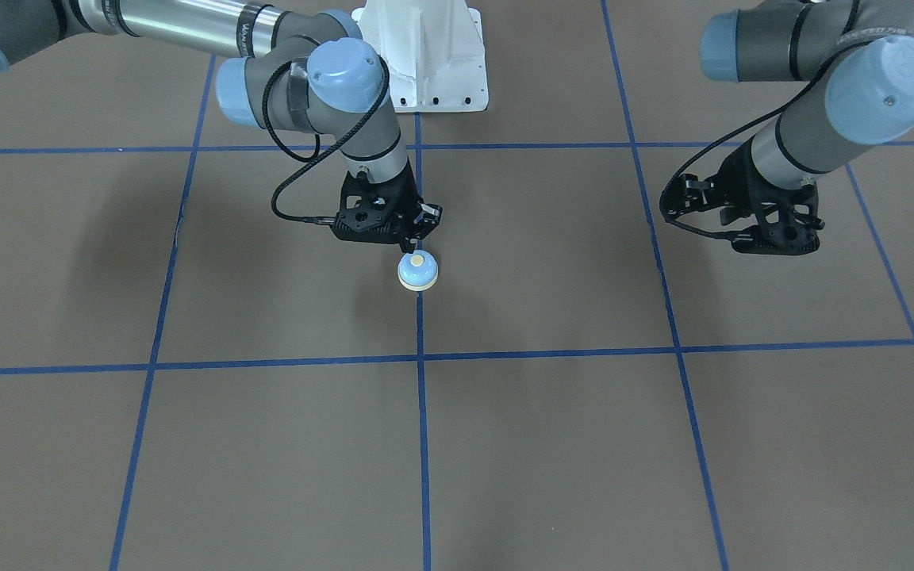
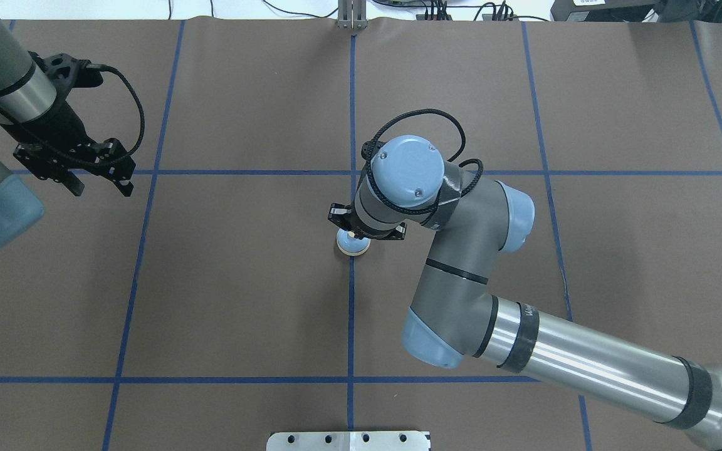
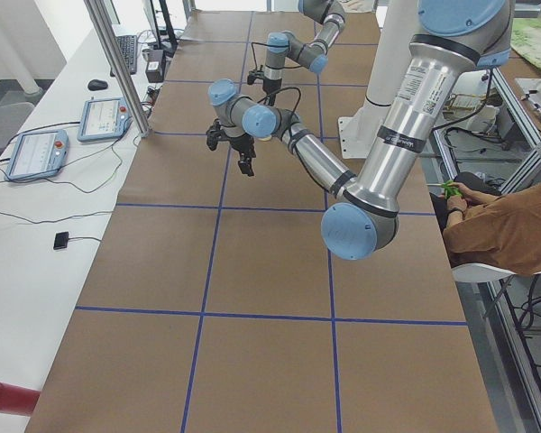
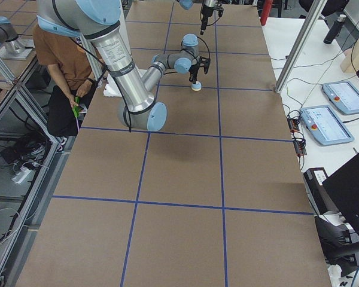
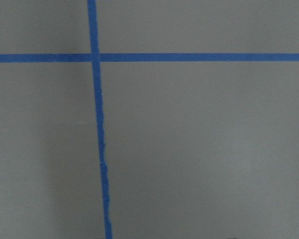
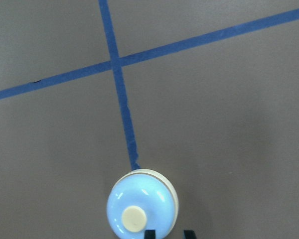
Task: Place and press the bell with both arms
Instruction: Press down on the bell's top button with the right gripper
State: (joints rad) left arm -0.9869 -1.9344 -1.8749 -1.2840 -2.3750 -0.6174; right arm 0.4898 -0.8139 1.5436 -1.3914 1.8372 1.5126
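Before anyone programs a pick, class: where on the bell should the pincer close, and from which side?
Close low on the bell, across its cream base ring, coming straight down. It stands upright on the table; round, so any jaw direction suits. The smooth dome would probably slip, and the top button should stay unpressed.

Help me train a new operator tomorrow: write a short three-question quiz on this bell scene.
1. True or false: the bell lies tipped on its side.
2. The bell stands on: A) a plate; B) a blue tape line; C) a tray.
3. Which is nearer the bell, the left hand or the right hand?
Key: 1 false, it stands upright with its button on top; 2 B; 3 the right hand.
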